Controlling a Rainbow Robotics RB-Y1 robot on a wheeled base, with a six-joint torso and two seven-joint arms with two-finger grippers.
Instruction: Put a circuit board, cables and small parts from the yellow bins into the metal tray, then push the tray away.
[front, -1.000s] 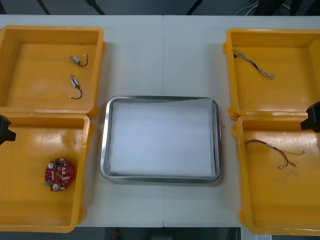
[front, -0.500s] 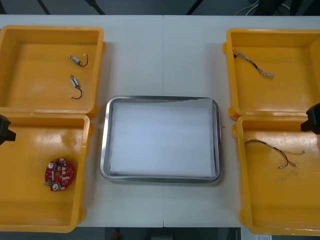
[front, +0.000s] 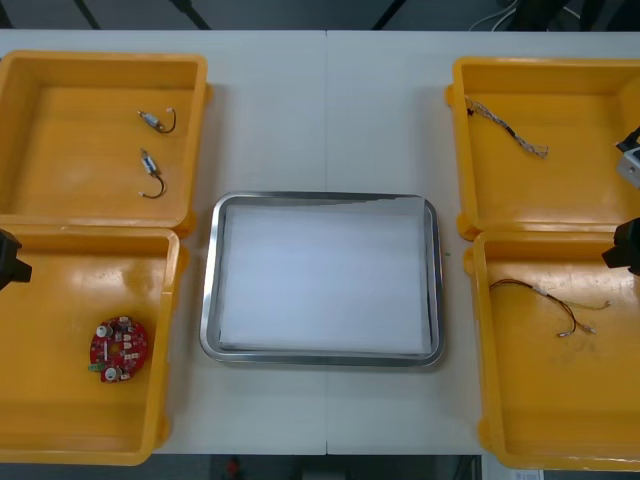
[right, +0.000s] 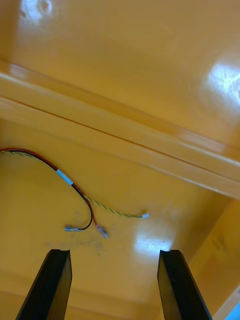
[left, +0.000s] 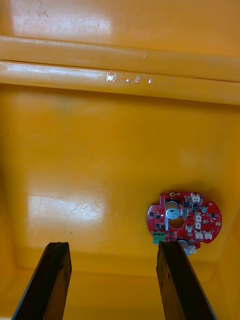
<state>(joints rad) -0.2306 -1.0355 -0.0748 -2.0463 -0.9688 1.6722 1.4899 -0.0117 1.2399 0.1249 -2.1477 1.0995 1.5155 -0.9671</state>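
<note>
The yellow bins (front: 100, 60) look like smooth moulded plastic, glossy enough to carry white glare; the floor ahead of the left tool (left: 112, 250) shows fine scratches, that ahead of the right tool (right: 114, 255) dull smudges; the fingers (right: 52, 285) are matt black; the metal tray (front: 208, 300) has a polished rim and a flat white inside (matt, paper-like); the counter (front: 330, 110) is pale and matt; the circuit board (left: 184, 223), beside one left-tool finger, has a smooth red face.

Left gripper (left: 112, 245): two flat, matte black fingers (left: 50, 280), plain slabs with squared tips. Right gripper (right: 114, 252): the same black fingers (right: 177, 285). From above, left arm (front: 8, 258) and right arm (front: 626, 245) each show as a black angular block; a pale grey part (front: 630, 158) shows near the right one.
</note>
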